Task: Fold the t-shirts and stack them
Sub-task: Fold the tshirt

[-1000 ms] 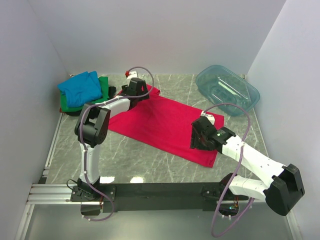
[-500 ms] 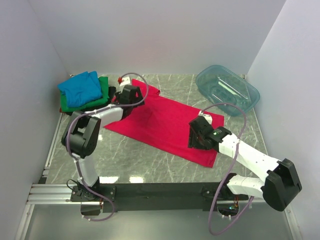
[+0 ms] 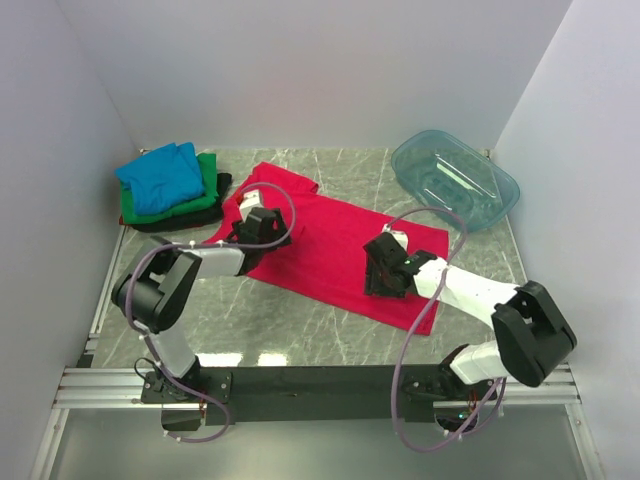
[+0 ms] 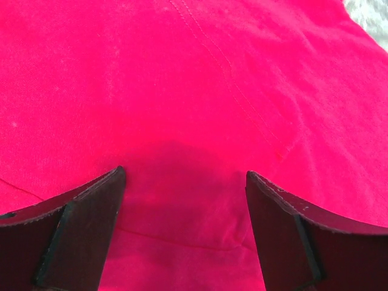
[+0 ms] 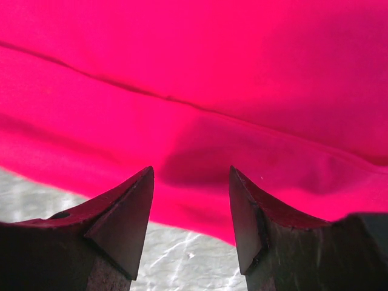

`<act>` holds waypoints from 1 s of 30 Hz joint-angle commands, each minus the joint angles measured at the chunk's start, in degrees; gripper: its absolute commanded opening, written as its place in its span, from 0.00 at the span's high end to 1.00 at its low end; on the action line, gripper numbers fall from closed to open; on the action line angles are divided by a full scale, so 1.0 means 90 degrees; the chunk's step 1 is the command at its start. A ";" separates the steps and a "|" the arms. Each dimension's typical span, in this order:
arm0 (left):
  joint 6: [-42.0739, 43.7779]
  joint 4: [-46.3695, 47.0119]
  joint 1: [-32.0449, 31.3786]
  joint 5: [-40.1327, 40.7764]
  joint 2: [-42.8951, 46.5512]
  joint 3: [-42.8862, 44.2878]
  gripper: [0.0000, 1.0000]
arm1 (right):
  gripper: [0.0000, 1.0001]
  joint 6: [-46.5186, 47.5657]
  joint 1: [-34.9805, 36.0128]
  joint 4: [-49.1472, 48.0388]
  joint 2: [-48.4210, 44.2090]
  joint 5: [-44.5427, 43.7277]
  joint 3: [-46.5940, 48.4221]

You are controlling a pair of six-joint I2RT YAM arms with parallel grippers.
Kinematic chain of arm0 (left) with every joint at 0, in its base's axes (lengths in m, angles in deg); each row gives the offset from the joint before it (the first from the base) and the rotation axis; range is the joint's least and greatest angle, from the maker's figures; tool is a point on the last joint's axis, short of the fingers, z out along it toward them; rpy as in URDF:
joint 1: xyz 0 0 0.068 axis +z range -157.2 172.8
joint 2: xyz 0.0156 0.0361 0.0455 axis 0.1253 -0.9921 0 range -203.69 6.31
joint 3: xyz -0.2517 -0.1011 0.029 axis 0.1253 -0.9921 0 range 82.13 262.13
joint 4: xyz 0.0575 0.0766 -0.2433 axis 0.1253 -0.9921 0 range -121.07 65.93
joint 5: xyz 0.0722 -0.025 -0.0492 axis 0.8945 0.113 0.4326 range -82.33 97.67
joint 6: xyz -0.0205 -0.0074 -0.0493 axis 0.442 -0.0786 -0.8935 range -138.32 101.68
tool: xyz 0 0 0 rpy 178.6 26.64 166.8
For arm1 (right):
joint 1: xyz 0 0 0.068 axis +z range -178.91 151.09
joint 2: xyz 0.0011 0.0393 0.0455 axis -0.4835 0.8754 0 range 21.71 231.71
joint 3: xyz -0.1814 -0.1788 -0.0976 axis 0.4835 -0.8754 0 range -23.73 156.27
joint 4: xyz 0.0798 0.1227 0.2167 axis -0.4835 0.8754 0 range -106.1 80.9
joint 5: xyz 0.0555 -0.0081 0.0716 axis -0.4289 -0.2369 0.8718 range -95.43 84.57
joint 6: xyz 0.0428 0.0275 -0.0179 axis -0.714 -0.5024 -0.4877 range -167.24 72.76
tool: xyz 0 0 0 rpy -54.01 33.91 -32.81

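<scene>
Top external: red-pink tee (image 3: 330, 245) flat, bench (image 3: 290, 320) centre; fold looks pending. L tool (image 4: 182, 179), R tool (image 5: 191, 176) spread, empty. Likely next: pinch cloth edges.

The grey marbled worktop (image 3: 300, 320) carries a red tee (image 3: 330, 245) laid out beneath both pairs of fingers, its near edge under the right fingers (image 5: 124, 218) with bare stone showing beside it. A stack of tees (image 3: 165, 190) lies beyond and to the left of the left fingers (image 4: 85, 230). A tub (image 3: 455, 180) sits beyond and to the right of the right fingers.
</scene>
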 commanded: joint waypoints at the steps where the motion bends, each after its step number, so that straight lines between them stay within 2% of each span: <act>1: -0.0531 -0.0722 -0.0352 -0.0094 0.0149 -0.0627 0.13 | 0.40 -0.0055 0.0042 -0.0234 0.0174 0.0029 -0.0176; 13: -0.1840 -0.1930 -0.1279 0.0317 0.0999 -0.1672 0.13 | 0.39 -0.0270 0.0042 0.0323 -0.0323 0.0614 -0.0781; 21: -0.2416 -0.2392 -0.1690 0.0640 0.1370 -0.2190 0.12 | 0.39 -0.0475 0.0043 0.0791 -0.0724 0.0596 -0.0987; 25: -0.2475 -0.2431 -0.1885 0.0786 0.1614 -0.2239 0.12 | 0.39 -0.0514 0.0042 0.1006 -0.1006 0.0440 -0.1016; 30: -0.2310 -0.2919 -0.1983 0.1118 0.2140 -0.1673 0.11 | 0.39 -0.0388 0.0120 0.1182 -0.1163 0.0273 -0.0509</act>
